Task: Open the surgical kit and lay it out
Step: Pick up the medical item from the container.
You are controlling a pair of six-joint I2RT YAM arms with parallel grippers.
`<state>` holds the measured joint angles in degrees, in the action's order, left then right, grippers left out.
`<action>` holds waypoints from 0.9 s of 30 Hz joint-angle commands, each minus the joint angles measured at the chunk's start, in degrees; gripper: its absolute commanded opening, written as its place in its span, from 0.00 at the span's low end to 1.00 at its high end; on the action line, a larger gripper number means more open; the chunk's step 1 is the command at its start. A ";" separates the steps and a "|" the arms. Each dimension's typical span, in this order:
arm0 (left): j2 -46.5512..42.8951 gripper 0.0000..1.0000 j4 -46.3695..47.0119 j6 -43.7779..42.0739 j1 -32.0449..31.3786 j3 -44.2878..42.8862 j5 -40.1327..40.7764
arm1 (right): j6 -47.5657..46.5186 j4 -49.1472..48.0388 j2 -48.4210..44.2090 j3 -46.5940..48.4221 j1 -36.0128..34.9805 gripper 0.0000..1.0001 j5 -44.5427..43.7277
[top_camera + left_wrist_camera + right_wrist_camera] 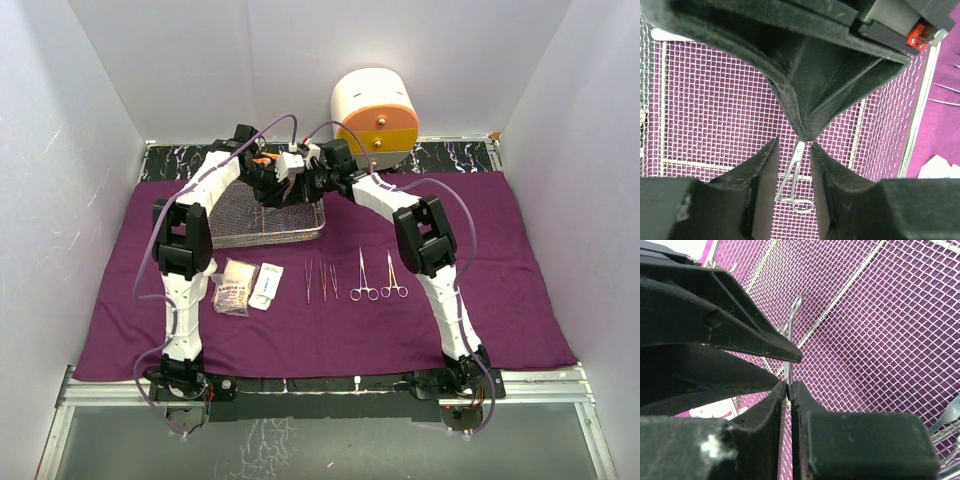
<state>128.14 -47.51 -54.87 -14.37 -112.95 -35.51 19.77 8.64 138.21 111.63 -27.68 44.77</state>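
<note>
Since your right gripper (789, 388) clenches the forceps (795, 175) by its tip above the wire-mesh tray (268, 238), near the purple cloth (330, 330) far edge, your left gripper (794, 148) stands released, jaws parted around the shank: judged a handover. 2 other forceps (363, 275) lie laid out toward the near edge.

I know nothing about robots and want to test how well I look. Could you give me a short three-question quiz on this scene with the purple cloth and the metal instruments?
1. True or false: the right gripper is shut on a thin metal ring-handled forceps.
2. The left gripper is: A) shut tight; B) open, with its fingers on either side of that forceps; C) out of view.
3. How many other ring-handled forceps lie on the large purple cloth?

Key: 1 true; 2 B; 3 two.
</note>
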 commanded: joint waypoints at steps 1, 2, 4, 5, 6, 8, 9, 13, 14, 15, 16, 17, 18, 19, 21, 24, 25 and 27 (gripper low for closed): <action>-7.28 0.33 -1.37 -1.20 -0.14 -2.53 -0.51 | 0.15 -3.63 -6.26 -0.34 0.49 0.00 1.65; -7.74 0.34 -1.24 -1.20 -0.18 -2.67 0.04 | 0.33 -3.82 -6.64 -0.38 0.64 0.00 2.16; -9.28 0.38 -0.84 -0.72 -0.10 -2.72 1.18 | 1.00 -4.58 -7.70 -0.88 1.00 0.00 3.23; -9.88 0.39 -0.61 -0.56 -0.08 -2.72 1.70 | 1.33 -4.94 -8.25 -1.17 1.17 0.00 3.60; -10.60 0.41 -0.47 -0.32 -0.11 -2.73 2.13 | 1.67 -5.36 -8.86 -1.65 1.33 0.00 4.03; -11.92 0.44 -0.33 0.10 -0.13 -2.64 3.02 | 2.24 -6.06 -10.21 -2.61 1.72 0.00 4.78; -12.57 0.46 -0.32 0.30 -0.11 -2.63 3.27 | 2.33 -6.35 -10.79 -3.05 1.91 0.00 5.12; -15.14 0.53 0.56 1.47 -0.09 -1.71 4.46 | 3.15 -7.22 -12.90 -4.48 3.04 0.00 6.46; -15.84 0.54 1.02 1.85 -0.13 -1.33 4.76 | 3.31 -7.42 -13.42 -4.78 3.26 0.00 6.87; -16.56 0.55 1.56 2.18 -0.13 -0.63 4.96 | 3.46 -7.56 -13.86 -5.18 3.58 0.00 7.24; -17.19 0.56 2.07 2.48 -0.13 -0.15 5.25 | 3.56 -7.63 -14.33 -5.49 3.83 0.00 7.54; -17.89 0.57 2.63 2.75 -0.05 0.32 5.51 | 3.62 -7.67 -14.82 -5.77 4.12 0.00 7.86; -18.40 0.57 3.13 3.15 -0.06 0.74 5.75 | 3.61 -7.68 -15.46 -6.09 4.43 0.00 8.20; -19.00 0.58 3.70 3.40 0.01 1.05 6.19 | 3.65 -7.63 -16.15 -6.42 4.84 0.00 8.61; -20.07 0.58 4.92 4.62 -0.04 1.43 7.28 | 3.45 -7.36 -17.76 -7.34 5.92 0.00 9.56; -21.68 0.60 7.53 6.97 -0.03 2.01 8.72 | 2.10 -4.86 -20.67 -8.61 8.09 0.00 11.57; -22.23 0.60 9.12 7.85 0.01 2.53 9.24 | 1.03 -3.33 -21.71 -8.88 8.95 0.00 12.17; -23.25 0.60 11.41 9.32 -0.02 3.69 10.42 | -2.01 1.26 -24.28 -9.73 10.79 0.00 13.35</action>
<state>110.43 -40.84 -49.39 -14.37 -111.31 -27.22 22.06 6.15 121.93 102.37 -20.29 54.08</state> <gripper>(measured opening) 0.598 0.042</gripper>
